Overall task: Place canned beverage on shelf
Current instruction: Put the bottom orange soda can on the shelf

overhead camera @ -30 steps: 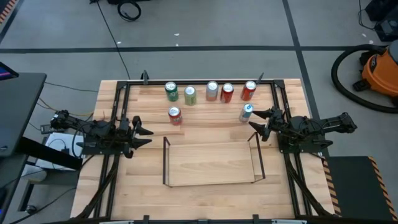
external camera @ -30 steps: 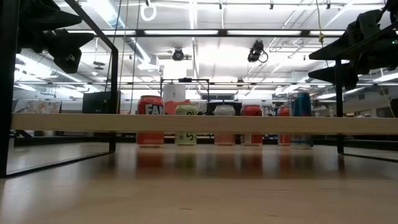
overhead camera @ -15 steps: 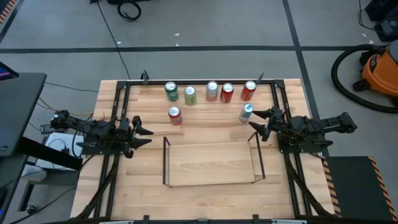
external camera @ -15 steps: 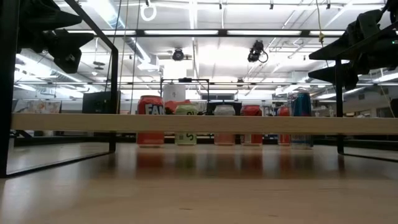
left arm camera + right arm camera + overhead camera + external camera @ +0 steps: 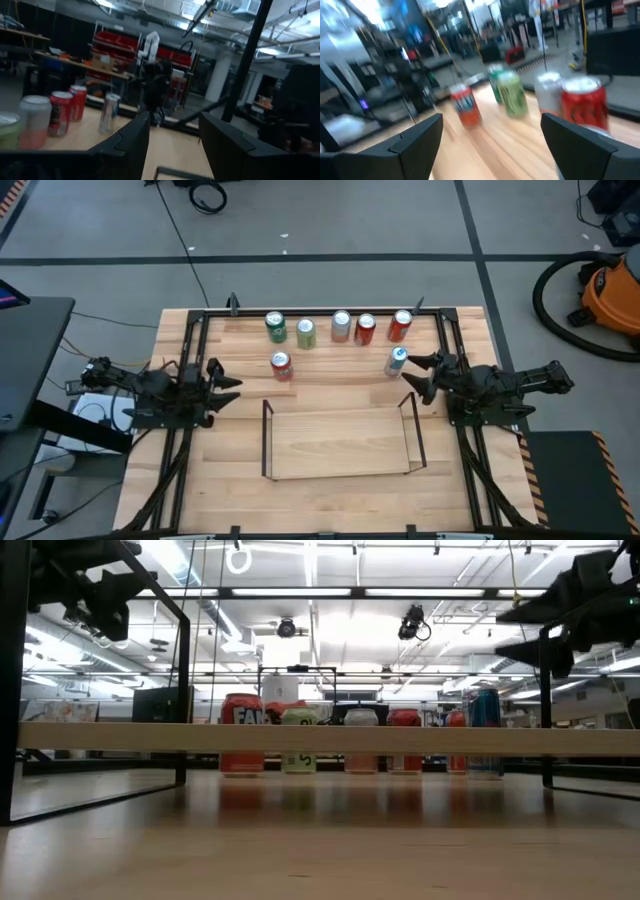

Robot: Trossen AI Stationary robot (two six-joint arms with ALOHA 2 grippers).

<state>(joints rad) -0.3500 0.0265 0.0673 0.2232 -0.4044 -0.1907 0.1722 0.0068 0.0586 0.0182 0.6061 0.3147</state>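
Observation:
Seven cans stand upright on the wooden table. Five form a row near the far edge: green (image 5: 276, 327), pale green (image 5: 306, 333), silver (image 5: 341, 326) and two red (image 5: 365, 329) (image 5: 400, 325). A red can (image 5: 281, 366) and a blue-and-white can (image 5: 396, 361) stand nearer. The shelf (image 5: 340, 442), with black rods and a pale wood floor, sits at the table's middle with nothing on it. My left gripper (image 5: 231, 389) (image 5: 175, 120) is open, left of the shelf. My right gripper (image 5: 408, 367) (image 5: 491, 120) is open, just right of the blue-and-white can.
A larger black frame (image 5: 195, 330) borders the tabletop. An orange vacuum (image 5: 610, 295) and cables lie on the floor beyond the table. Bare wood shows between the cans and the shelf. The low view shows the cans (image 5: 240, 735) in a line behind a pale wood bar.
Both grippers have risen a little and the left one has shifted slightly toward the table's far edge. Both stay open and hold nothing. The cans and the shelf have not moved.

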